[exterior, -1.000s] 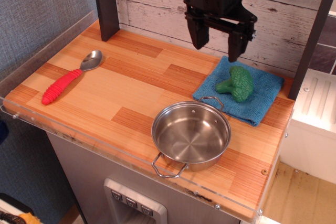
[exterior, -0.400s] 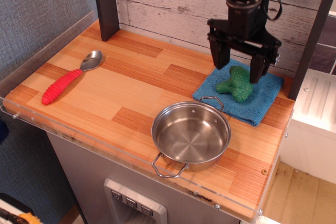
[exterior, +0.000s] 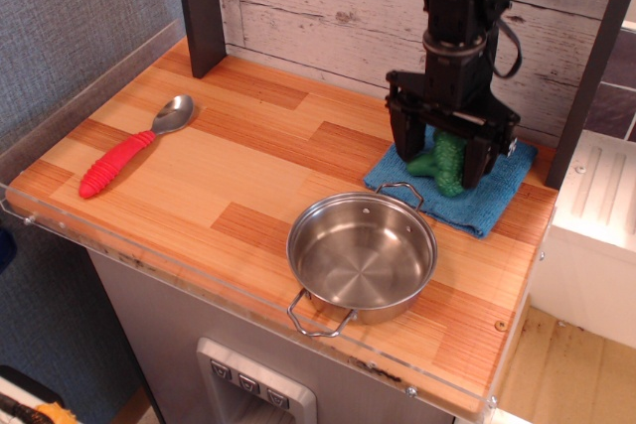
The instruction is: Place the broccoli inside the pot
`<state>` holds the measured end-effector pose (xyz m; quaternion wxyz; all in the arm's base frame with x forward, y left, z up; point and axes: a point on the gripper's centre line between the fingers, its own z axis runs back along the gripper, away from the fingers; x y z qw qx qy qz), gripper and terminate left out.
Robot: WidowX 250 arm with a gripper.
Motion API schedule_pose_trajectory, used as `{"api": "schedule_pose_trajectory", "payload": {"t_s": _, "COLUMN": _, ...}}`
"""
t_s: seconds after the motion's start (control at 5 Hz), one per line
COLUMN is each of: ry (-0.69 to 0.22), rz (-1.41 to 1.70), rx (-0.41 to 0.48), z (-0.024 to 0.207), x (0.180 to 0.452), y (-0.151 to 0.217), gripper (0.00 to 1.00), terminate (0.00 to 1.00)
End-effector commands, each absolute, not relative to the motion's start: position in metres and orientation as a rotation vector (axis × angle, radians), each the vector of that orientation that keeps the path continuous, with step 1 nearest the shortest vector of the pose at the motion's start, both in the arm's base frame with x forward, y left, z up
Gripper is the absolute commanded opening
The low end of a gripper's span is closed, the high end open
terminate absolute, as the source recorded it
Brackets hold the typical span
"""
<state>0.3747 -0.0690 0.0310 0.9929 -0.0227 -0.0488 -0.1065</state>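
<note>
The pot [exterior: 362,256] sits near the front edge of the wooden counter [exterior: 248,161], shiny and with nothing inside it, one wire loop handle pointing toward the front edge and the other toward the back, where it just reaches the near edge of a blue cloth [exterior: 497,191]. The cloth lies behind and to the right of the pot, close to the plank wall. The broccoli [exterior: 446,158] lies on that cloth, behind the pot's rear handle and outside the pot. The gripper [exterior: 444,154] hangs straight down over the broccoli, its two dark fingers [exterior: 405,147] spread apart and lowered on either side of the green piece, one to its left and one to its right; the jaws are released, not yet clamped, and whether the fingers touch the broccoli cannot be made out. Far to the left of the pot, well apart from it, a spoon [exterior: 131,148] with a red ribbed handle and a metal bowl lies diagonally on the counter.
</note>
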Motion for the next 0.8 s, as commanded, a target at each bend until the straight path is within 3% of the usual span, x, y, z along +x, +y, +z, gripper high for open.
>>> {"api": "schedule_pose_trajectory", "payload": {"t_s": 0.0, "ry": -0.146, "rz": -0.242, "rx": -0.058, "z": 0.045, "x": 0.375, "y": -0.075, "gripper": 0.00, "terminate": 0.00}}
{"api": "schedule_pose_trajectory", "payload": {"t_s": 0.4, "ry": -0.240, "rz": -0.280, "rx": -0.098, "z": 0.092, "x": 0.360, "y": -0.075, "gripper": 0.00, "terminate": 0.00}}
{"api": "schedule_pose_trajectory", "payload": {"t_s": 0.6, "ry": -0.293, "rz": -0.290, "rx": -0.118, "z": 0.117, "x": 0.337, "y": -0.064, "gripper": 0.00, "terminate": 0.00}}
